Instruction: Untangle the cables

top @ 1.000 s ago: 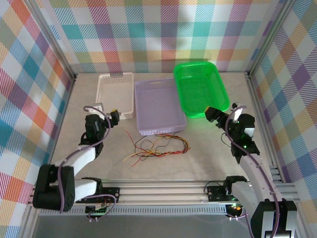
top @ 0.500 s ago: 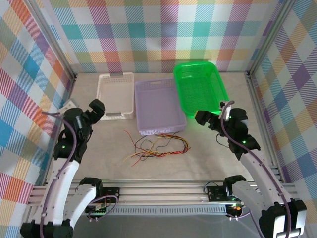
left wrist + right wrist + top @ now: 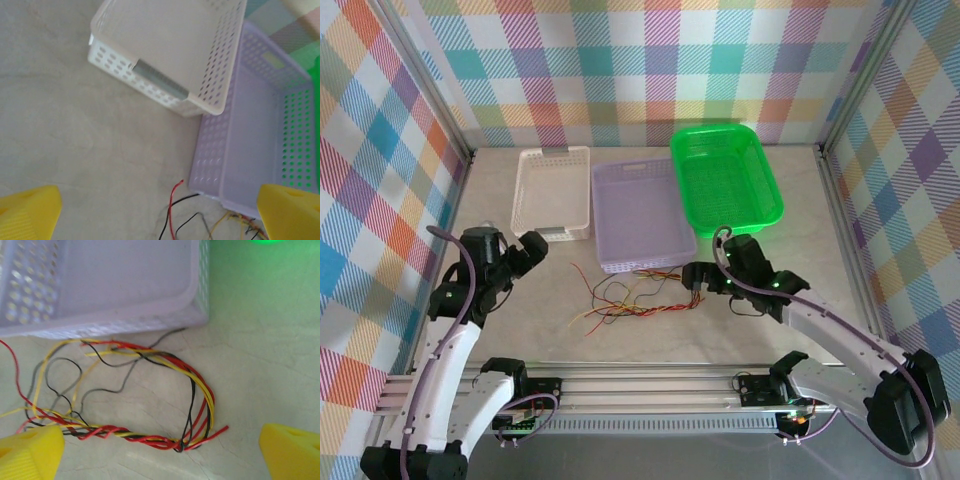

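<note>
Cables (image 3: 202, 388): tangled mid-frame, below lilac basket (image 3: 645, 262).
Right gripper (image 3: 692, 278): held wide, empty, at their right end.
Left gripper (image 3: 525, 247): held wide, empty.
Grasp: one seemingly free red end to be pinched alone.

Your cables (image 3: 638, 298) are thin wires in smooth plastic sheath with a slight sheen, red, black and yellow. They lie on a table (image 3: 60, 145) that looks matt and stone-like, pale and faintly mottled. You see three baskets of moulded, perforated plastic: the white basket (image 3: 130, 75) opaque and satin, the purple basket (image 3: 220, 145) faintly translucent, the green basket (image 3: 725, 180) clear-tinted and glossy. The pads (image 3: 30, 452) you work with are yellow matt plastic, finely ribbed. The rail (image 3: 650, 385) at your near edge is bare brushed metal. The walls (image 3: 620, 70) carry a flat, matt checked print.
</note>
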